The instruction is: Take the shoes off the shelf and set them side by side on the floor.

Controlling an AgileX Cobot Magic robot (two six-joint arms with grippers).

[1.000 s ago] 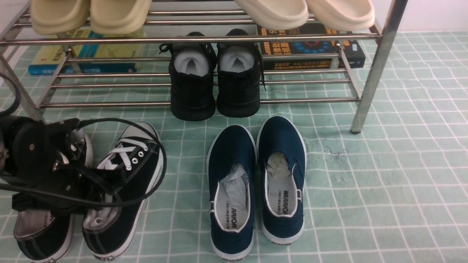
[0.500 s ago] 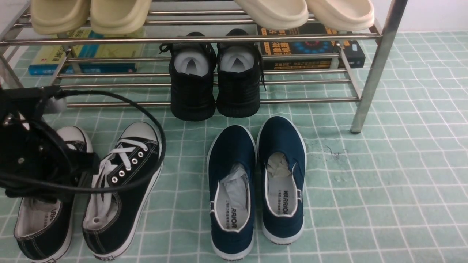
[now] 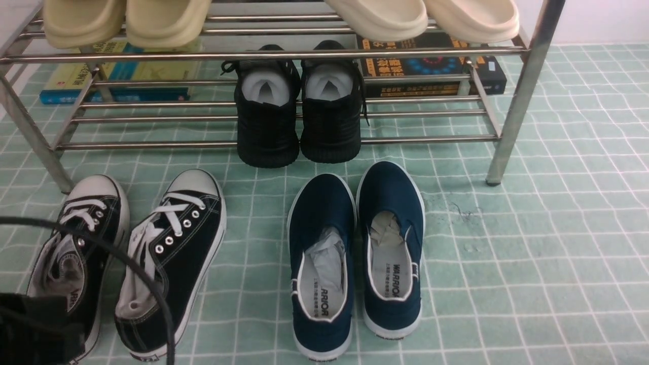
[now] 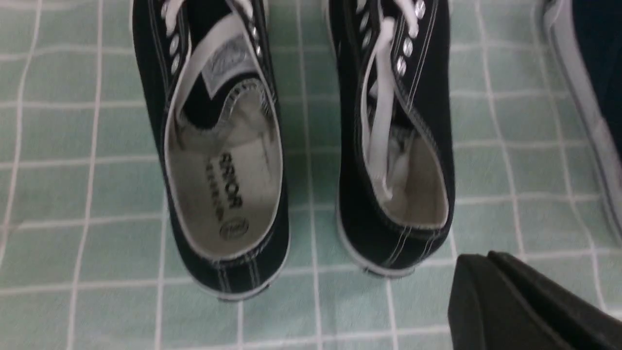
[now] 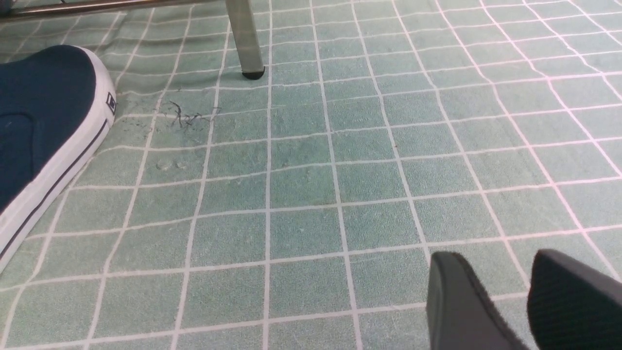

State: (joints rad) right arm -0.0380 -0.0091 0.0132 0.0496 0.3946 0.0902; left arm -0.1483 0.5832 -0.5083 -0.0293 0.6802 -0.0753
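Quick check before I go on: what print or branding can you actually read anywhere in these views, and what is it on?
"WARRIOR": insole of the right navy slip-on.
"RRIOR", first letters hidden by paper stuffing: insole of the left navy slip-on.
"RRIOR" above a round stamp: insole of one black canvas sneaker, wrist view.
Small print under these brand words: too small to read.
Book covers behind the shelf: characters too blurred to read.

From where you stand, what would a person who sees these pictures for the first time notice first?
Most striking are two pairs of shoes standing on the pale green floor in front of the shelf: the black canvas sneakers with white laces at the left and the navy slip-ons in the middle. Behind them, all-black sneakers sit on the shelf's lower bars, with cream slippers on the top tier.
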